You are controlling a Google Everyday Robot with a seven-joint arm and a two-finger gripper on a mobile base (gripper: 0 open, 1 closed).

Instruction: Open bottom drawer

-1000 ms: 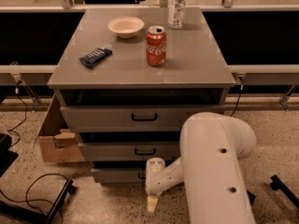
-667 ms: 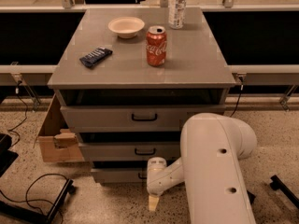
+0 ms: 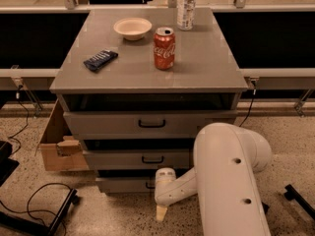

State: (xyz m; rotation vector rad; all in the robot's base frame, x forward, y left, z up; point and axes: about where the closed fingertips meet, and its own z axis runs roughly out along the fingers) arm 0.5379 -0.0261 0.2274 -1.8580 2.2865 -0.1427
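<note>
Here, pincer (image 3: 161, 213) low in front of the bottom drawer (image 3: 123, 185), pointing floorward, spread or closed cannot tell

You've got the plain grey cabinet (image 3: 147, 80) ahead, and its bottom drawer (image 3: 123, 185) is the same flat grey. On the cabinet top sit a red can (image 3: 164, 48) with white script, a cream bowl (image 3: 133, 27) and a dark blue packet (image 3: 101, 60). Your gripper (image 3: 161, 214), pale cream, hangs low in front of the cabinet (glossy white arm (image 3: 226, 176) behind it). Around the cabinet the floor (image 3: 123, 215) is speckled beige.
</note>
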